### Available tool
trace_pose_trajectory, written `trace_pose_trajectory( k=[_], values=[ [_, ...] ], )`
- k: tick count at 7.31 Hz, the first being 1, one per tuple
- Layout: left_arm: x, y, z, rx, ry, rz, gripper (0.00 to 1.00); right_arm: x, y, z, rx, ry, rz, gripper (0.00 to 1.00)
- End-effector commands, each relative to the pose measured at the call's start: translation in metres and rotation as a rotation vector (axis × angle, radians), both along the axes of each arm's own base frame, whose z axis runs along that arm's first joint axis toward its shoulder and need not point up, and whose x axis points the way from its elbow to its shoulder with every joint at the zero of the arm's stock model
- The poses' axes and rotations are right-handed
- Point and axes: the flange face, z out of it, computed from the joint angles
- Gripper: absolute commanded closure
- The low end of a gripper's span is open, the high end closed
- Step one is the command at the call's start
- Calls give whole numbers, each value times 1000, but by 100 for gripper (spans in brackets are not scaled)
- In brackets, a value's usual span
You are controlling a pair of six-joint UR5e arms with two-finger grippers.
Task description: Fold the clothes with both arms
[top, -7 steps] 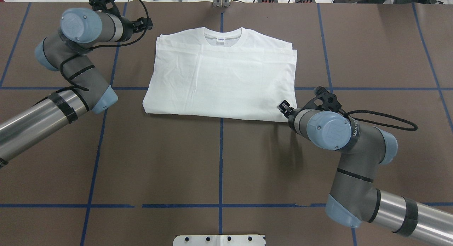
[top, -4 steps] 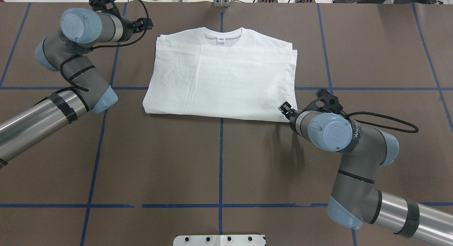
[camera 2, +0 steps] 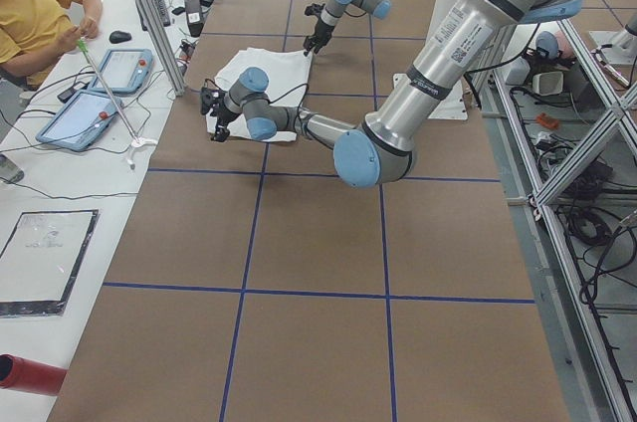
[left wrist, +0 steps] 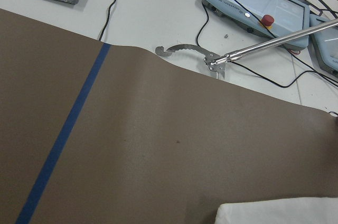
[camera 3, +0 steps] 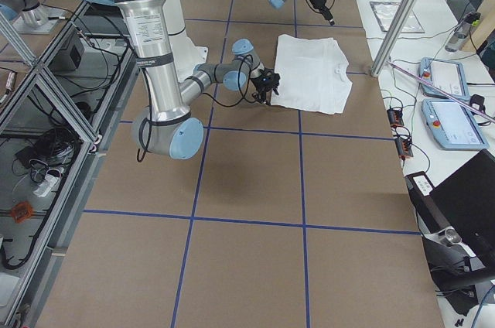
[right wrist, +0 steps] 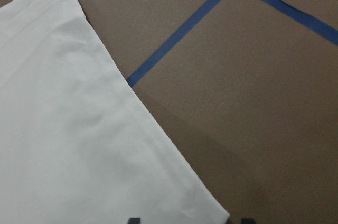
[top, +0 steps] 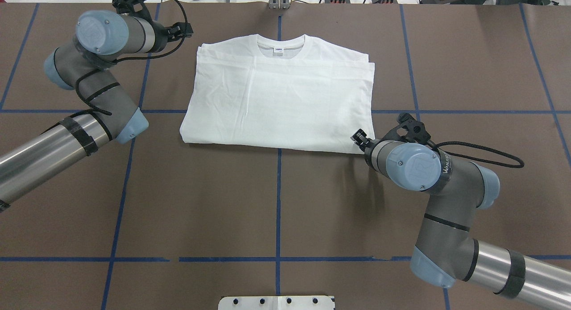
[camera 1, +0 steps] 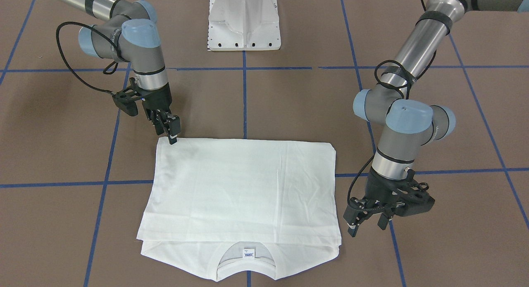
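White T-shirt [camera 1: 244, 188]: folded flat, lower centre of front-facing view; right gripper [camera 1: 172, 137]: jaws apart at its upper-left corner; left gripper [camera 1: 365, 227]: jaws apart, just beside lower-right corner; advice: pinch every layer together before lifting.

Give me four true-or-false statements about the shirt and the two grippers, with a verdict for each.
1. The white T-shirt lies folded, its collar at the edge far from the robot. True.
2. The left gripper is clamped on the collar. False: it is open and off the fabric, over the table beside the shirt's collar-end side edge.
3. The right gripper is at the shirt's near corner on the robot's right. True.
4. Black printed text shows on the shirt's upper face. False: that face is plain white; only the small neck label shows print.
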Motion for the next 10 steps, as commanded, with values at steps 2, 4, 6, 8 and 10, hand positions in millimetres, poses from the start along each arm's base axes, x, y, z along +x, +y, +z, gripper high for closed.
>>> trace_pose_trajectory(
  k=[2, 4, 6, 8, 10],
  values=[
    [0, 1, -3, 5, 3, -1, 0, -5, -4, 7, -20, 3, 18, 40],
    [0, 1, -3, 4, 4, -2, 0, -3, -5, 2, -25, -12, 27, 100],
    [0, 1, -2, 4, 2, -1, 0, -2, -5, 0, -19, -16, 23, 100],
    [-1, 2, -10, 14, 12, 0, 0, 17, 2, -16, -8, -50, 21, 100],
    [-10, 23, -53, 80, 78, 27, 0, 39, 68, -29, -20, -37, -65, 100]
  ],
)
